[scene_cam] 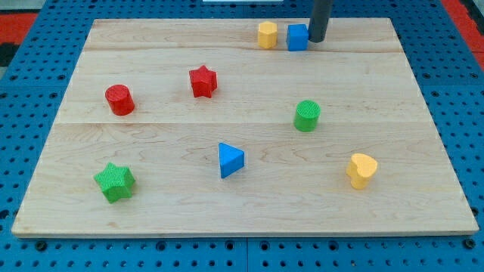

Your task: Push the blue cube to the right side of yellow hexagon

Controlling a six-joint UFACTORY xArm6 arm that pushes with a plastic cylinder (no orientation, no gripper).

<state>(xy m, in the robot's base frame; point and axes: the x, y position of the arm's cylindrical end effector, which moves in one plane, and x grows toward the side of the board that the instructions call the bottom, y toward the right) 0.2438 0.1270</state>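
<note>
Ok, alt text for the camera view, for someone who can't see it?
At the board's top edge, my tip sits against the blue cube, just right of the yellow hexagon. Six other blocks are scattered below.

**What we cannot make out**

Our rod (321,19) is cut off by the view's top edge, so we see only its lower stretch. My tip (317,40) sits just beside the blue cube (297,36); we cannot tell whether they touch.
</note>
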